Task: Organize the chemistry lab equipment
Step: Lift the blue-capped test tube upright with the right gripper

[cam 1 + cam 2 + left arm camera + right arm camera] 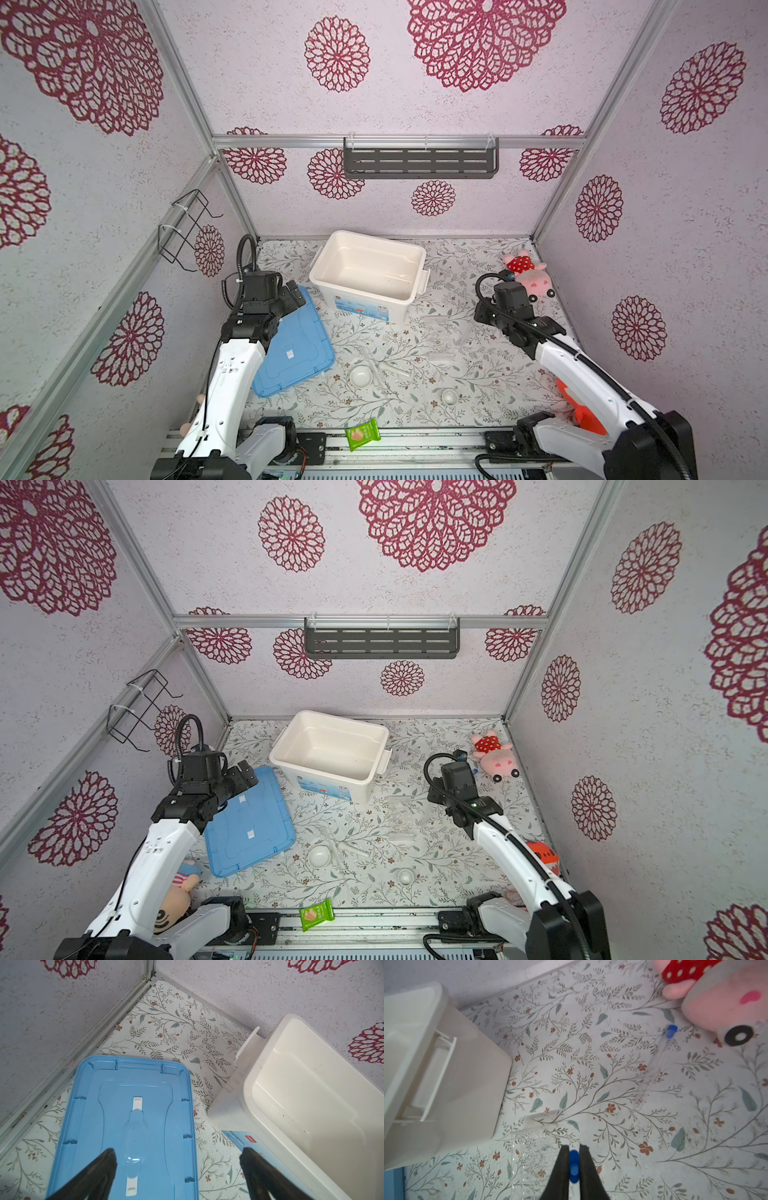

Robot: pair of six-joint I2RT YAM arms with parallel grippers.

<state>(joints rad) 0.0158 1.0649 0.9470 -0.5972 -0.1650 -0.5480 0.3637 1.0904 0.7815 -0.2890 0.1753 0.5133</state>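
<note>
Far left, beside the left arm's base, in a top view only: a doll (pixel 178 889). Left hand (pixel 177 1152) spread wide, empty, over the back end of the lid (pixel 133 1088), near the left edge of the tabletop (pixel 498 395). In the left wrist view, fingers (pixel 97 1176) far apart, one above the lid, one toward the bin (pixel 291 1076); contact with the lid unclear. In both top views, bin open at the middle of the back edge, just beside the lid.

Toward the front edge, in the top views only: large dish (pixel 360 376), glass tubes (pixel 395 369) just beside it, small dish (pixel 449 397) apart to the right, packet (pixel 363 434) at the front edge itself.

Right hand (pixel 574 1148) toward the right edge, fingertips hidden under the wrist in both top views. In the right wrist view alone, closed narrowly on the blue cap of a tube (pixel 574 1167), a finger against each side. Lifted, not resting on the tabletop.

Other tube (pixel 654 1068) flat on the tabletop, well apart from the hand, cap end just beside the pig (pixel 716 997) in the back right corner.
</note>
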